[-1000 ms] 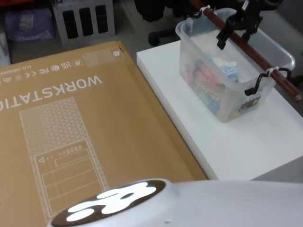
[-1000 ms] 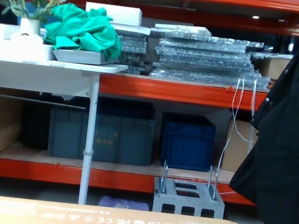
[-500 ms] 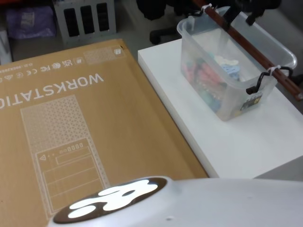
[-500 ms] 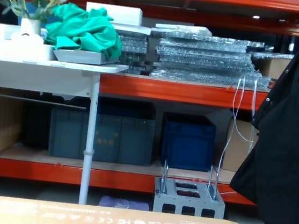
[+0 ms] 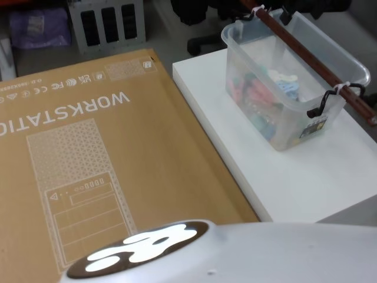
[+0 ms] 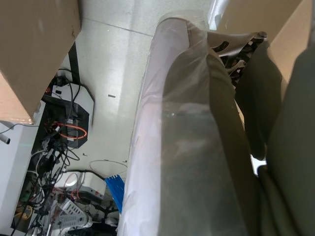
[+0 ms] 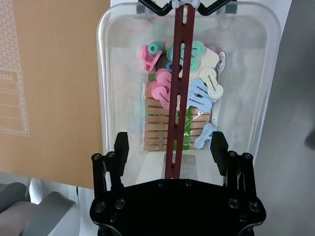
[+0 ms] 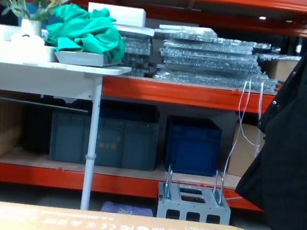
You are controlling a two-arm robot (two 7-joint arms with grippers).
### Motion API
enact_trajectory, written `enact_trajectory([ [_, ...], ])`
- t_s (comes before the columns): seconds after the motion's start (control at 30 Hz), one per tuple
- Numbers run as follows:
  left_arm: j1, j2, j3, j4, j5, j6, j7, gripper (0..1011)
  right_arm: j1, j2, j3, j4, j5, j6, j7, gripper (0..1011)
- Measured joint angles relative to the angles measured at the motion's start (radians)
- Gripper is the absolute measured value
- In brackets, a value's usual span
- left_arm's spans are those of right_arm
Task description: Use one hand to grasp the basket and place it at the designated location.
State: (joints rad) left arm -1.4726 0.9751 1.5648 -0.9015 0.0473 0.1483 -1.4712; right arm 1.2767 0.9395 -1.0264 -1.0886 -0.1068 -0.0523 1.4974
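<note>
1. Now, in the head view, the large translucent clear plastic basket (image 5: 293, 76) sits on the white table (image 5: 294, 177) at the far right. A second ago our right gripper hovered over its reddish-brown bar handle (image 5: 315, 62); it has lifted away, so placement looks finished.
2. In the right wrist view, our right gripper (image 7: 170, 146) hangs above the handle, jaws spread and empty; the bar runs near-to-far.
3. Our left gripper's state we cannot tell.
</note>
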Motion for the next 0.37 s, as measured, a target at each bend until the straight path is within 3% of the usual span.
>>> enact_trajectory([
  [0.37,0.0,0.0,0.0,0.0,0.0,0.0,0.0,0,-0.001,0.001,0.002,-0.002,-0.001,0.004,0.003,1000],
])
